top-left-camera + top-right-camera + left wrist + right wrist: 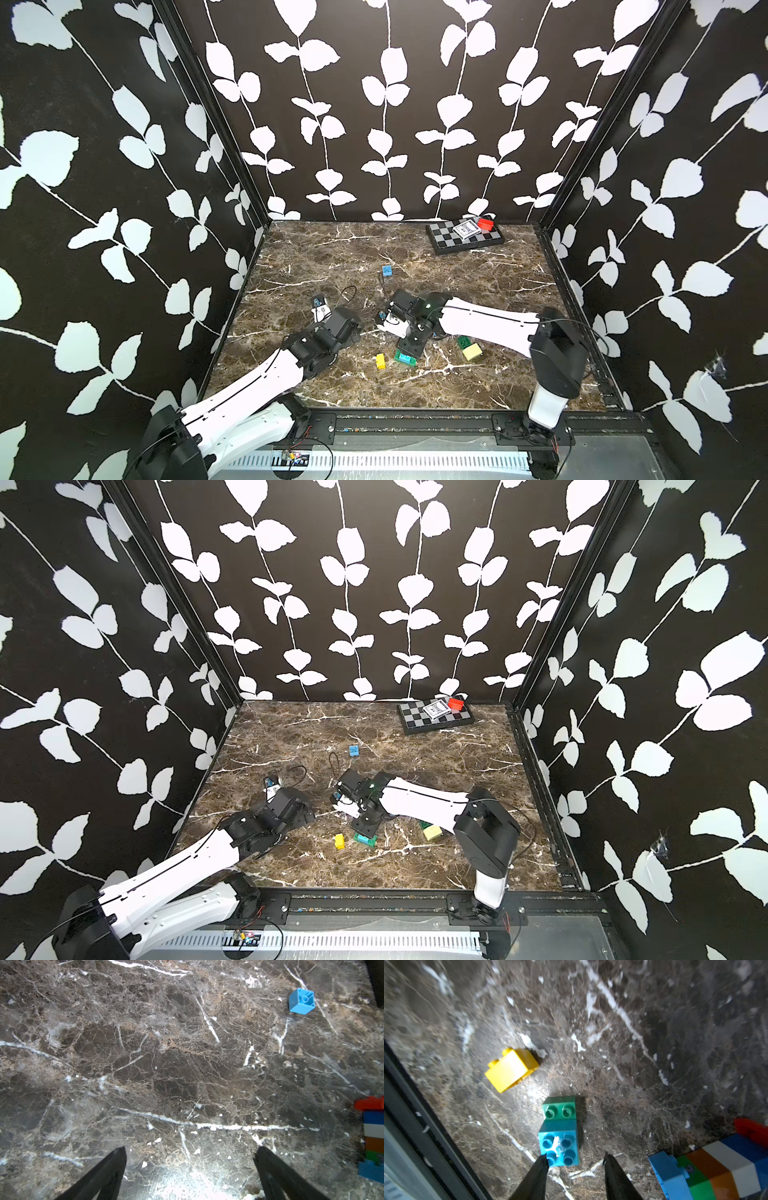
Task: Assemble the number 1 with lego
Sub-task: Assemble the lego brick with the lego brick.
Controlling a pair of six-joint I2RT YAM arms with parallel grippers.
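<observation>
Marble table (332, 257): scattered lego (380, 360), checkerboard (446, 243) at back.

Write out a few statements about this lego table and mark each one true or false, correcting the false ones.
1. The left claw is open over the bare marble table. True.
2. The yellow brick is stacked on the green brick. False: it lies alone on its side, and a teal brick sits on the green one.
3. A red brick rests on the chessboard. True.
4. The right claw holds the yellow brick. False: its jaws are open and empty, and the yellow brick lies apart on the marble.
5. The lone blue brick lies on the chessboard. False: it lies on the marble.
</observation>
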